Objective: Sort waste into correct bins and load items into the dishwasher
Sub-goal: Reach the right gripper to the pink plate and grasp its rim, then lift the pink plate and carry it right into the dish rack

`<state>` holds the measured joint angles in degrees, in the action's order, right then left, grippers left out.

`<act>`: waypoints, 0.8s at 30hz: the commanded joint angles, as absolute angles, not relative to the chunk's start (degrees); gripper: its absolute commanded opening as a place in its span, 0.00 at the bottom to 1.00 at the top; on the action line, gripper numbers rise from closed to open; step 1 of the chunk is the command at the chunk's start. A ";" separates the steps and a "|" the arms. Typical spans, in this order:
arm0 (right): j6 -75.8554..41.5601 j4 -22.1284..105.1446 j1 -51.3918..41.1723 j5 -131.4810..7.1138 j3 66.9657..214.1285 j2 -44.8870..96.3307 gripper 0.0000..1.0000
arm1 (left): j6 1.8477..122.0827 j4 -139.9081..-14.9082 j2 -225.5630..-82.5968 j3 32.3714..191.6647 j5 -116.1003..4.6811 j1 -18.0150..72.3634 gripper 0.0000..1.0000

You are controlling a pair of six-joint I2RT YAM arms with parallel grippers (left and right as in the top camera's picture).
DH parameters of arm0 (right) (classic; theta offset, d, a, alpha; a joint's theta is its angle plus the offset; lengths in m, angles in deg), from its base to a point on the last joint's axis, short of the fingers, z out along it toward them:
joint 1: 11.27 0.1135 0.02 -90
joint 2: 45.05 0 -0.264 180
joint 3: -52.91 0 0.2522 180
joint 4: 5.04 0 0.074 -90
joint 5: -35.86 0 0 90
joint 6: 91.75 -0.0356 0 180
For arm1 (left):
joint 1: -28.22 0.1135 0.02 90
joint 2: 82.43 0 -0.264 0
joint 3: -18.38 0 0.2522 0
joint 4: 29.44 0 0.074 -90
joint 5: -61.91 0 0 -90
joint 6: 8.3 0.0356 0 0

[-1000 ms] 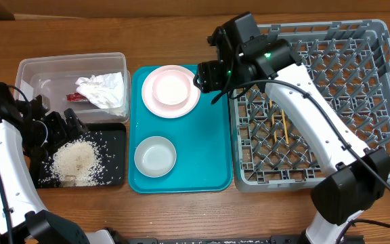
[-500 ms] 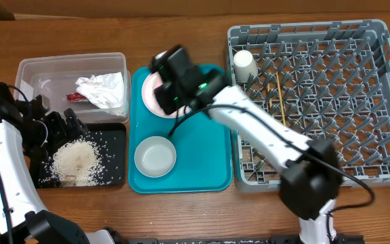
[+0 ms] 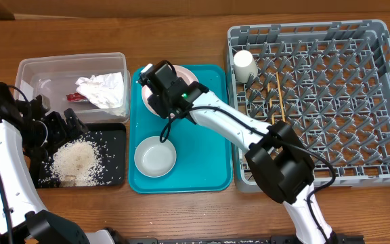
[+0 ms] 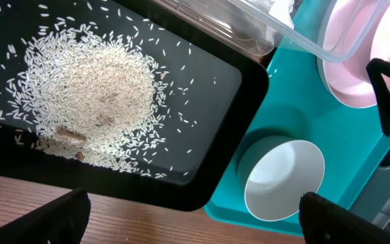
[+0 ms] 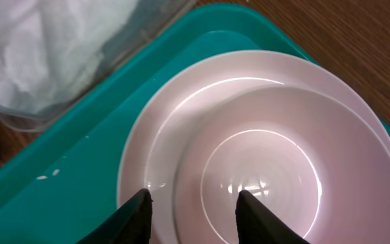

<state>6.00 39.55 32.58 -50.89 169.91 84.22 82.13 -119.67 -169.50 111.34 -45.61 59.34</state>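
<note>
My right gripper point(image 3: 158, 80) is open over the pink-white plate point(image 3: 188, 74) on the teal tray. In the right wrist view its fingers point(image 5: 195, 207) straddle the left rim of a pink bowl point(image 5: 263, 156) that sits on the plate point(image 5: 151, 149). A white bowl point(image 3: 156, 156) lies on the tray's near half. The white cup point(image 3: 244, 66) and the chopsticks point(image 3: 281, 102) are in the grey rack point(image 3: 310, 28). My left gripper point(image 3: 63, 125) is open and empty over the black tray point(image 3: 114, 139) with the rice point(image 3: 75, 161).
The clear tub point(image 3: 39, 71) holds the crumpled napkin point(image 3: 101, 89) and the red wrapper point(image 3: 76, 97). The teal tray point(image 3: 205, 156) lies between the bins and the rack. The left wrist view shows rice point(image 4: 93, 88), the near bowl point(image 4: 283, 179) and the plate point(image 4: 357, 61).
My right arm has swung left from the rack's far left corner to the plate on the teal tray. The cup now stands uncovered in the rack. The left arm has not moved.
</note>
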 commanded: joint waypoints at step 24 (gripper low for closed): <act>3.07 42.02 32.15 -50.37 171.77 78.85 0.04 | 83.00 -119.47 -169.22 112.46 -45.48 58.86 1.00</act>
